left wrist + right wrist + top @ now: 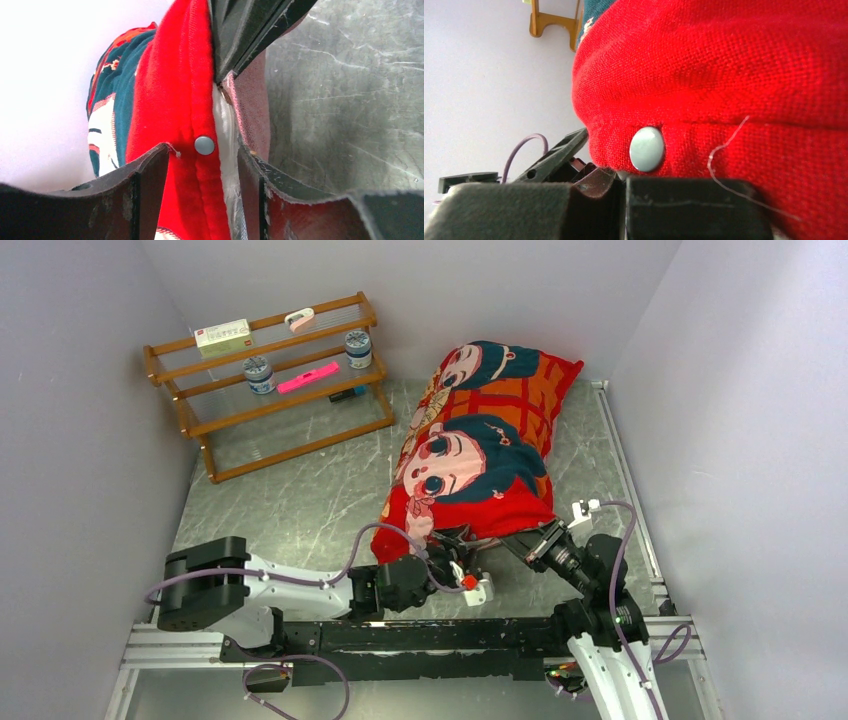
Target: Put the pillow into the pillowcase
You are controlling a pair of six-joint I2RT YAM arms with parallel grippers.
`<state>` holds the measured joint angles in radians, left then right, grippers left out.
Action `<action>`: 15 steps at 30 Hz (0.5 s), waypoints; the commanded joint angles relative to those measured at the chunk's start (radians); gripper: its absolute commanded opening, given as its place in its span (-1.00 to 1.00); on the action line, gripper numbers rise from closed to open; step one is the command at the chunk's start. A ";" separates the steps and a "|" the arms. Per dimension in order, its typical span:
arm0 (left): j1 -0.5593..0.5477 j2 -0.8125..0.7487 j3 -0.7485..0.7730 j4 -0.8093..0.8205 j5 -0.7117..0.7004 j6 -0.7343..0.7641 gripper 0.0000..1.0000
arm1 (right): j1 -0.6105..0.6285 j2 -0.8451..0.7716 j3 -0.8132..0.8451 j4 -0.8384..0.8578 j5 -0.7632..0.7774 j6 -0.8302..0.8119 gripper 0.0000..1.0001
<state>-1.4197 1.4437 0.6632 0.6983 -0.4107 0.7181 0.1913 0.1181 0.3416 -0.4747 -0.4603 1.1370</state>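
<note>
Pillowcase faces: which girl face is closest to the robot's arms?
The bigger face, in the middle of the pillowcase. The smaller face sits up at its far end.

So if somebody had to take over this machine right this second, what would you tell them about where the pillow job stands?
Left fingers: open, straddling the near hem of the pillowcase.
Right fingers: shut on the edge of that same hem.
Things: the pillowcase lies stuffed on the table, its open end toward the arms. The pillow shows only as a white sliver in the mouth.
Done: the pillow is almost wholly inside.
Left: probably tuck in the sliver, then let go. The hem has a snap button; I cannot tell whether it is fastened.
</note>
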 commanded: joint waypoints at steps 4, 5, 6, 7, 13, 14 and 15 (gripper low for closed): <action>0.002 0.060 0.055 0.059 -0.027 0.022 0.08 | 0.000 -0.042 0.004 0.147 -0.015 0.069 -1.00; 0.002 0.066 0.059 0.061 -0.034 0.023 0.03 | 0.000 -0.045 0.004 0.156 -0.012 0.082 -1.00; 0.003 0.066 0.062 0.058 -0.035 0.023 -0.08 | 0.000 -0.048 0.004 0.170 -0.009 0.091 -1.00; 0.002 0.057 0.064 0.048 -0.031 0.020 -0.21 | 0.000 -0.048 0.007 0.183 -0.006 0.097 -1.00; 0.118 -0.136 0.100 -0.179 0.275 -0.234 -0.90 | 0.000 0.085 0.054 0.189 0.047 -0.013 -1.00; 0.171 -0.146 0.108 -0.198 0.377 -0.314 -0.90 | 0.000 0.111 0.071 0.149 0.067 -0.037 -1.00; 0.218 -0.151 0.115 -0.211 0.440 -0.364 -0.90 | 0.000 0.125 0.085 0.115 0.077 -0.047 -1.00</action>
<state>-1.3411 1.3647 0.7086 0.5503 -0.2604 0.5938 0.1917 0.1810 0.3374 -0.4011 -0.4446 1.1648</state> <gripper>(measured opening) 0.069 0.020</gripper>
